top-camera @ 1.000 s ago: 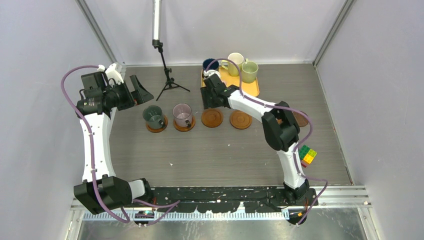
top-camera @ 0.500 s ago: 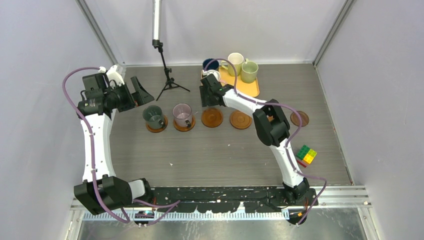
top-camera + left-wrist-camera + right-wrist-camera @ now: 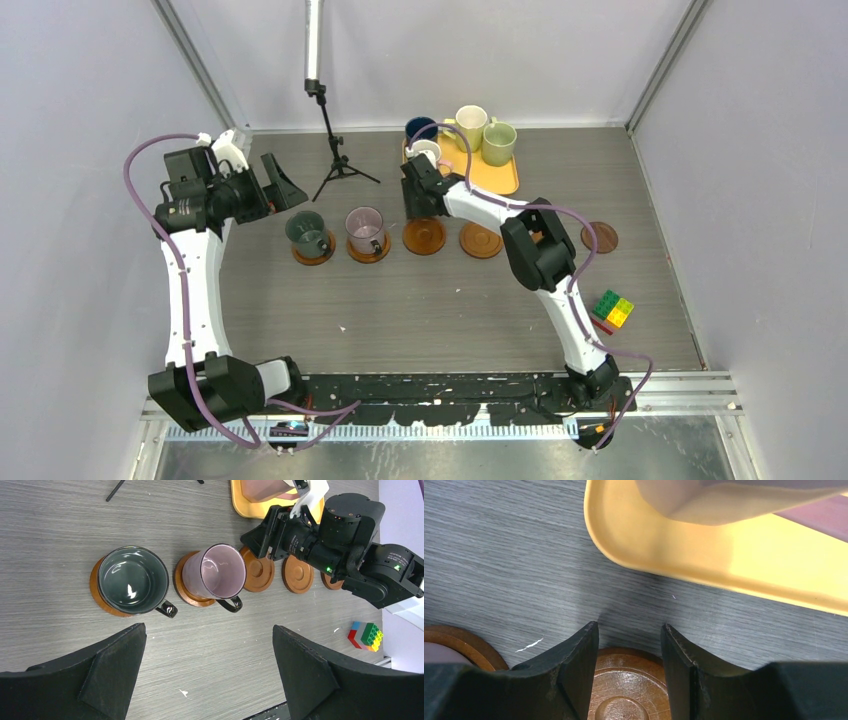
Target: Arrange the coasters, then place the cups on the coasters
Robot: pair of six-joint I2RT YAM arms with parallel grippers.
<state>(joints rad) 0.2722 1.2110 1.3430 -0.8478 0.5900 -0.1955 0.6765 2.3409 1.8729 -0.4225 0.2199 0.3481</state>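
As my right elbow swings left, a dark-brown round wooden coaster (image 3: 599, 237) shows. My right gripper (image 3: 629, 626) hovers part-open, empty, beside the yellow-orange tray (image 3: 624, 545).

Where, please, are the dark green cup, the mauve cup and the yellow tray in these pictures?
dark green cup (image 3: 131, 580), left wrist view, inner bottom.
mauve cup (image 3: 220, 572), left wrist view, inner wall.
yellow tray (image 3: 774, 570), right wrist view, bare floor.
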